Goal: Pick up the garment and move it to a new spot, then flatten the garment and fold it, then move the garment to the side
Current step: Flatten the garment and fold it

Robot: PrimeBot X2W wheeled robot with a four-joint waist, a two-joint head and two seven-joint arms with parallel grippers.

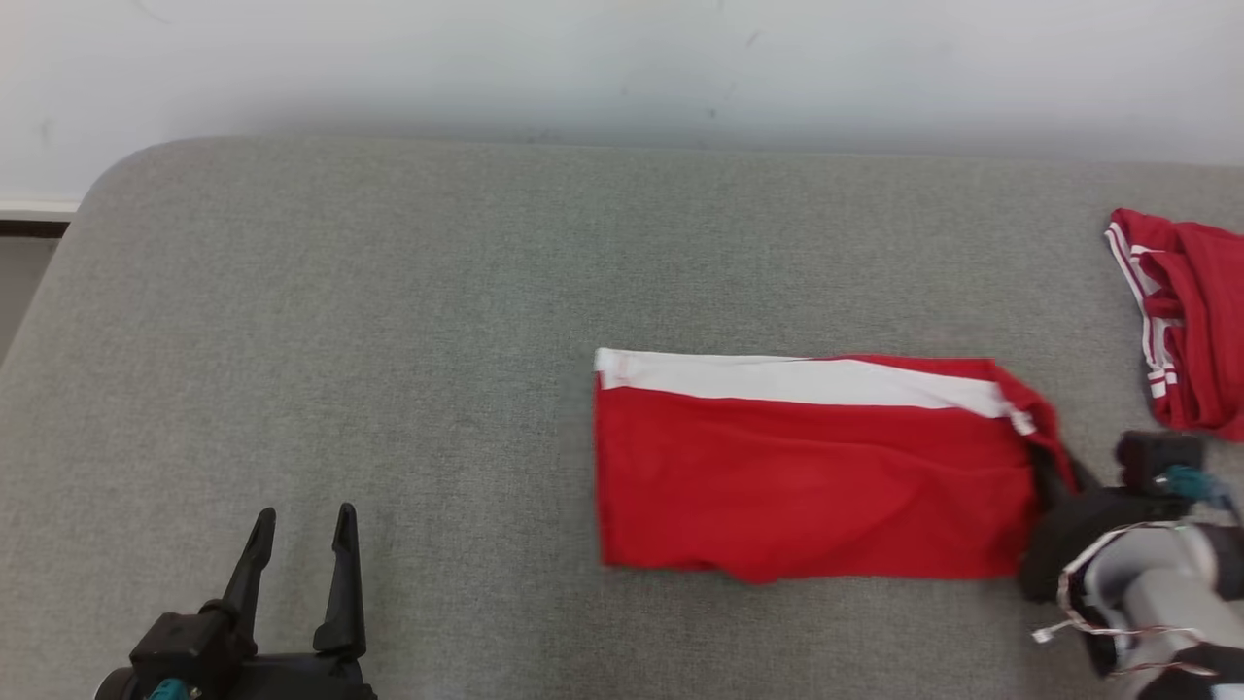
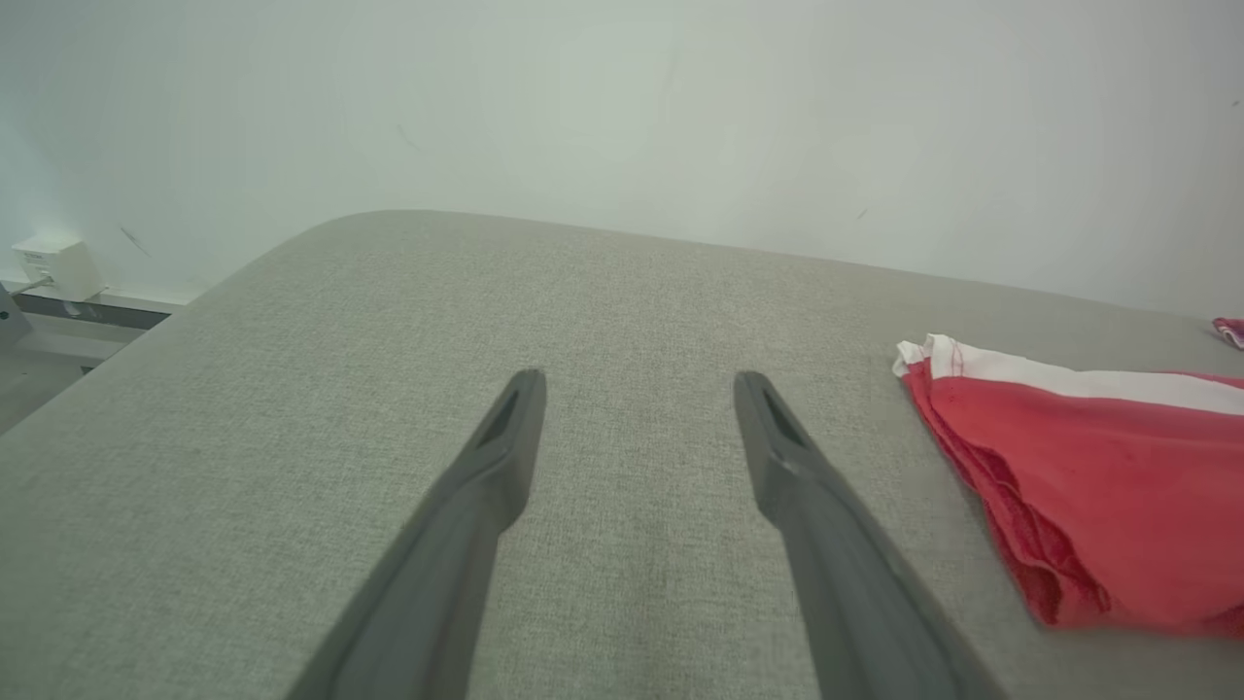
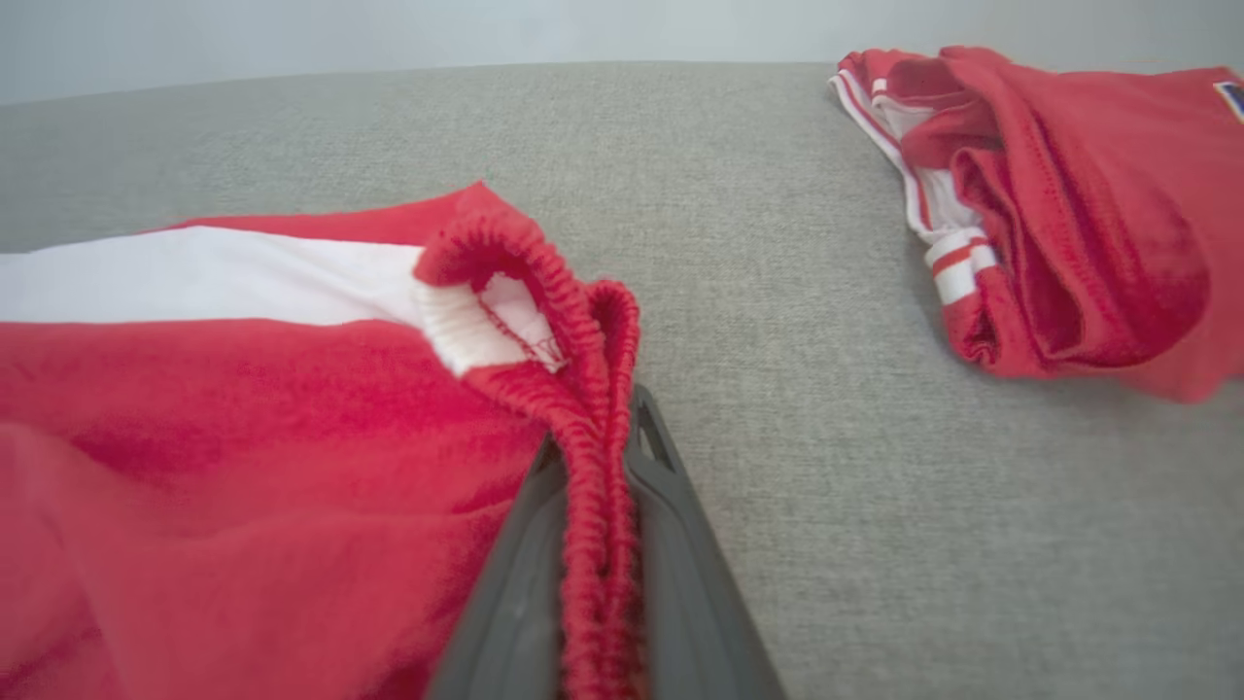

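The garment (image 1: pixel 807 472) is a red piece with a white stripe along its far edge, lying folded flat on the grey cushion, right of centre. My right gripper (image 1: pixel 1054 472) is at its right end, shut on the red elastic hem (image 3: pixel 593 428), which is pinched between the two dark fingers (image 3: pixel 671 506) and lifted a little. The garment's left edge (image 2: pixel 1001 486) shows at the right of the left wrist view. My left gripper (image 1: pixel 303 540) rests at the lower left, open, with nothing between its fingers (image 2: pixel 505 437), well apart from the garment.
A second red garment with white stripes (image 1: pixel 1181 326) lies crumpled at the far right of the cushion (image 1: pixel 340 321), also seen as a heap (image 3: pixel 1059 204) in the right wrist view. A white wall runs behind. The cushion's rounded left corner (image 2: pixel 292 243) drops toward the floor.
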